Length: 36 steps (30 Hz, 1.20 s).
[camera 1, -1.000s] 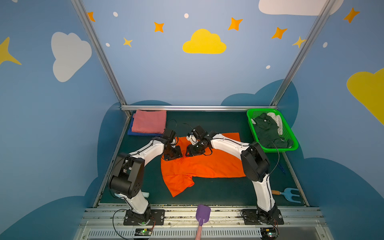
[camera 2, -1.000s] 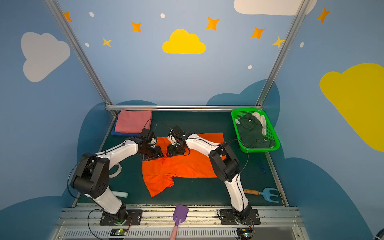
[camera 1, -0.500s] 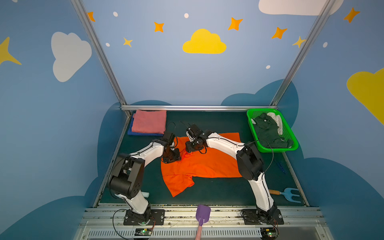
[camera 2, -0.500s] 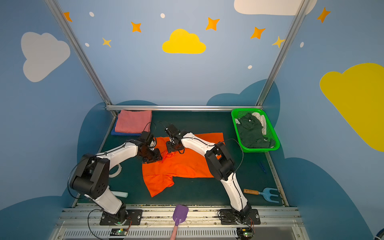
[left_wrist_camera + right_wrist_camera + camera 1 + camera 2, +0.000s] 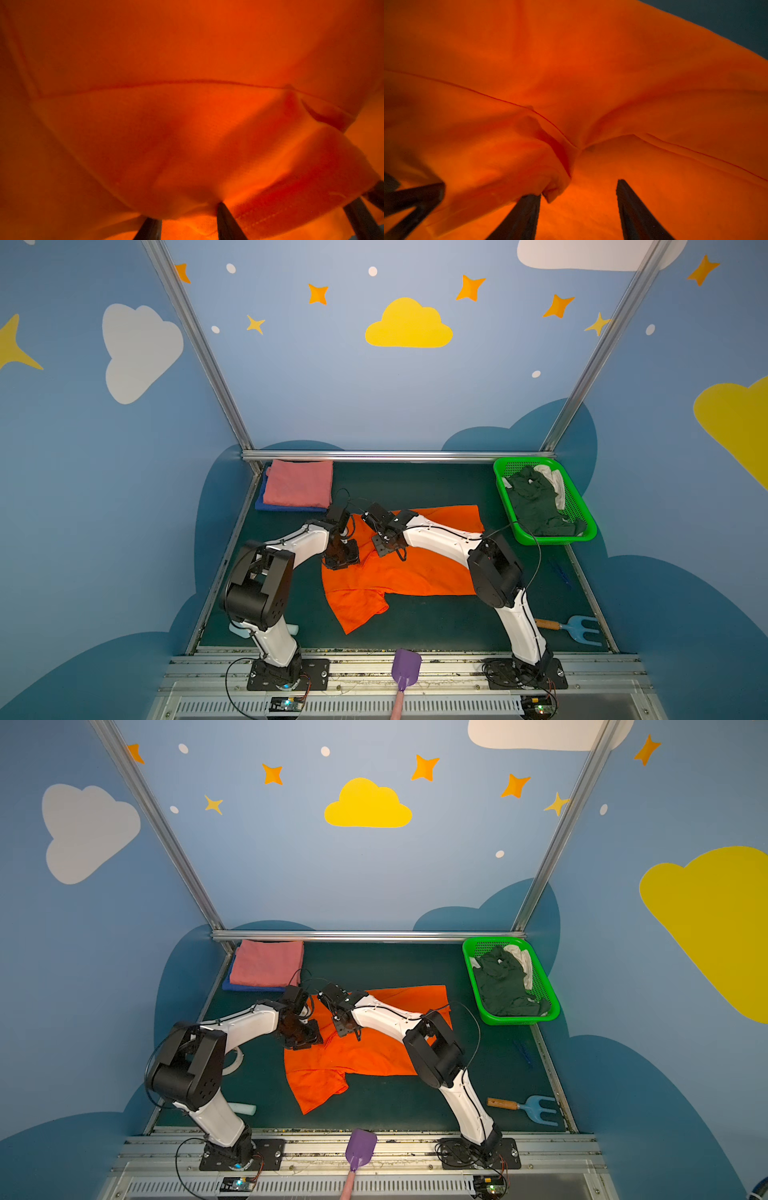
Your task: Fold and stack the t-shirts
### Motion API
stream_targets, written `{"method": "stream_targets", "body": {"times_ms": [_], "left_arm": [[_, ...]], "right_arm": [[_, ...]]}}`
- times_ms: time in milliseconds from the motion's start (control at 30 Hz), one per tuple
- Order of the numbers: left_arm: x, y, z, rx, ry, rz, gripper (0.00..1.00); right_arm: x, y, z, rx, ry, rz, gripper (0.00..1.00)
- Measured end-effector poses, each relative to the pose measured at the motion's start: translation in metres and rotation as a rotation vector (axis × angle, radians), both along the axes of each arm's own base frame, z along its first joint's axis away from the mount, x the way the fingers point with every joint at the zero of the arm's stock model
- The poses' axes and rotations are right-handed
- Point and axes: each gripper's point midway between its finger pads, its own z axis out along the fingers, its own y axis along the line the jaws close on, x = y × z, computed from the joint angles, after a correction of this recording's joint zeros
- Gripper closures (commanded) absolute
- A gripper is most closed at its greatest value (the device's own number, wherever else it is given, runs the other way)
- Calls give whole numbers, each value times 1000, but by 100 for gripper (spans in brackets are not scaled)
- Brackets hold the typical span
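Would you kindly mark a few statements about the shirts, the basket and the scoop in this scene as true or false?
1. The pink t-shirt lies folded on top of the blue t-shirt. True.
2. The orange t-shirt is in the green basket. False: it lies spread on the table, apart from the basket.
3. The basket holds dark green cloth. True.
4. The purple scoop rests on the orange t-shirt. False: it sits at the front edge, apart from the shirt.
5. The left gripper and right gripper are both over the orange t-shirt. True.
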Motion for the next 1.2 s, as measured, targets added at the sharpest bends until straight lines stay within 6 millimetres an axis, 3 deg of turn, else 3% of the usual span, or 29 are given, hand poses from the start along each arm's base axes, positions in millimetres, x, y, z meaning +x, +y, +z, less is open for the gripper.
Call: {"method": "stream_targets", "body": {"times_ms": [233, 500, 667, 867, 1033, 1100, 1200], "left_arm": [[1, 3, -1, 4, 5, 20, 56], [3, 10, -1, 11, 9, 45, 57], [2, 12, 0, 15, 10, 48, 57], [-6, 17, 11, 27, 15, 53, 57], [-7, 19, 35, 19, -39, 56, 57], [-7, 20, 40, 19, -50, 58, 56], [-8, 21, 41, 25, -50, 62, 56]], "right_arm": [[-2, -21, 6, -70, -35, -20, 39], [-15, -43, 27, -66, -53, -29, 39], [-23, -43, 28, -22, -28, -20, 44], [-17, -7, 43, 228, 54, 20, 75], [18, 37, 72, 446, 102, 60, 89], [29, 53, 71, 503, 137, 82, 92], [31, 64, 47, 537, 229, 98, 92]]}}
